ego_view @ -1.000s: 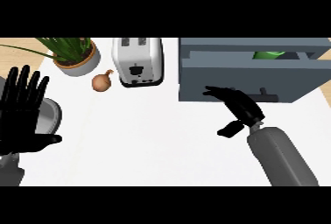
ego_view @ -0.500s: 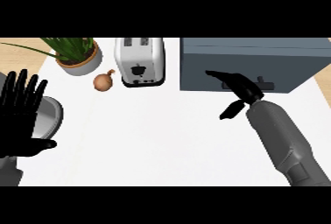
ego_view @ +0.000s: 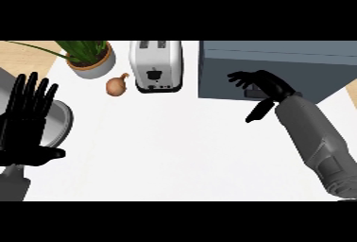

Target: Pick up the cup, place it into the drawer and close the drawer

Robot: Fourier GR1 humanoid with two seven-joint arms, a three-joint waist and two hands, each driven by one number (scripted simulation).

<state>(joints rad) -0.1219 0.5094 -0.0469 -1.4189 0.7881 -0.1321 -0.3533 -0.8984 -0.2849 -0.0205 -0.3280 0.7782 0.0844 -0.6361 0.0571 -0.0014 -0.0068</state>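
Note:
The grey drawer unit (ego_view: 279, 64) stands at the back right with its drawer pushed in flush. No cup shows in this view. My right hand (ego_view: 266, 87) is open, its fingers slightly curled at the drawer front by the handle, thumb hanging down toward the counter. My left hand (ego_view: 26, 118) rests open at the left edge, fingers up.
A white toaster (ego_view: 157, 65) stands at the back centre. A brown onion (ego_view: 117, 85) lies left of it, and a potted plant (ego_view: 90, 57) behind that. A metal bowl (ego_view: 57, 126) sits partly hidden under my left hand.
The drawer, open one second ago with a green thing inside, is now shut. My right hand has followed the drawer front away from me. The left hand has stayed in place.

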